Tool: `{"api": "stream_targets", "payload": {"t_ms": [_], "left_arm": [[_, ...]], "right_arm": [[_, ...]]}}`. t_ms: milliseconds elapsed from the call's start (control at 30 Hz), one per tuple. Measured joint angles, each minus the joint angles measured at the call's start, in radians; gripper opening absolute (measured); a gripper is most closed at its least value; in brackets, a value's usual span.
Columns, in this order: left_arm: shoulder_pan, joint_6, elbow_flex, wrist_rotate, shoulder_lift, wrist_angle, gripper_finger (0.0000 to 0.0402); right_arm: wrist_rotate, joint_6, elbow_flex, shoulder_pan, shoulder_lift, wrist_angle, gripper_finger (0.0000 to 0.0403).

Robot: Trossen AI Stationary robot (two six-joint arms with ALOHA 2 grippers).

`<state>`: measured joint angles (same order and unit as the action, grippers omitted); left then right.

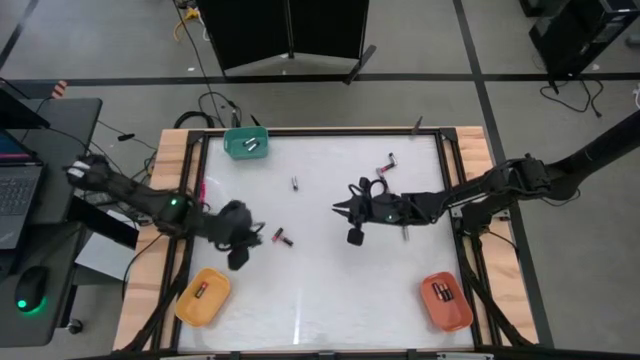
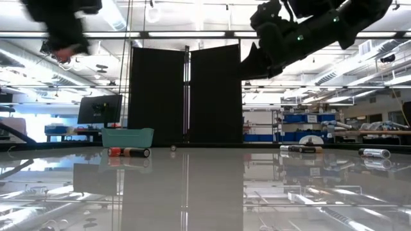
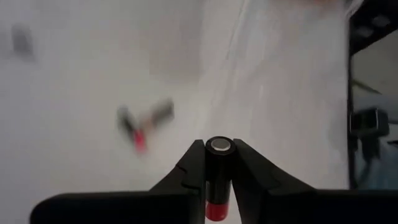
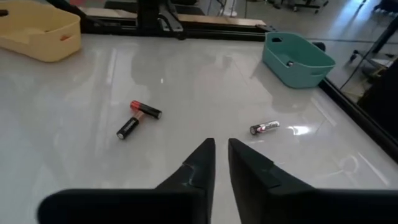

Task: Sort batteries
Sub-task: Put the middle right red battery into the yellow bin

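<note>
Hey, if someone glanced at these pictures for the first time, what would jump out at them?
First, the left pincer shut on a slim black battery with a red end, above the table's left side near the yellow plastic tray. Next, the empty right pincer over mid-table, with two crossed red-and-black batteries lying ahead and the teal tray in the far corner.

Our left gripper [image 3: 219,163] hangs above the table's left side, fingers clamped on a battery [image 3: 218,177]. Our right arm reaches in toward the middle; its gripper [image 4: 221,155] hovers with fingers slightly parted, holding nothing.
</note>
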<state>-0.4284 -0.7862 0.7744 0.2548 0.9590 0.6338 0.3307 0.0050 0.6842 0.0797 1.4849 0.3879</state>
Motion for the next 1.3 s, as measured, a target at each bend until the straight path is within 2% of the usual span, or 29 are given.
{"api": "stream_targets", "payload": {"t_ms": [100, 300, 433, 600, 733, 867, 1033, 1300], "left_arm": [[-0.125, -0.27, 0.007, -0.004, 0.006, 0.083, 0.0054], [-0.369, -0.717, 0.007, 0.005, 0.095, 0.101, 0.0054], [-0.483, -0.919, 0.007, 0.006, 0.198, 0.102, 0.0054], [-0.569, -1.11, 0.007, -0.014, 0.292, 0.103, 0.0054], [-0.612, -1.227, 0.007, -0.05, 0.317, 0.172, 0.0054], [-0.628, -1.282, 0.007, -0.081, 0.318, 0.283, 0.0054], [-0.627, -1.286, 0.007, -0.089, 0.318, 0.351, 0.0054], [-0.609, -1.285, 0.0, -0.094, 0.337, 0.356, 0.0054]], "right_arm": [[-0.037, -0.019, 0.0, -0.025, 0.0, -0.006, 0.0036], [-0.082, -0.027, 0.0, -0.078, 0.001, 0.009, 0.0015], [-0.094, -0.027, 0.0, -0.091, 0.001, 0.007, 0.0017], [-0.097, -0.025, 0.0, -0.089, 0.002, 0.003, 0.0027], [-0.097, -0.022, 0.0, -0.084, 0.002, 0.002, 0.0022], [-0.097, -0.004, 0.0, -0.081, 0.002, 0.002, 0.0016], [-0.098, 0.011, 0.0, -0.081, 0.002, 0.003, 0.002], [-0.098, 0.01, 0.0, -0.081, 0.002, 0.015, 0.0022]]}}
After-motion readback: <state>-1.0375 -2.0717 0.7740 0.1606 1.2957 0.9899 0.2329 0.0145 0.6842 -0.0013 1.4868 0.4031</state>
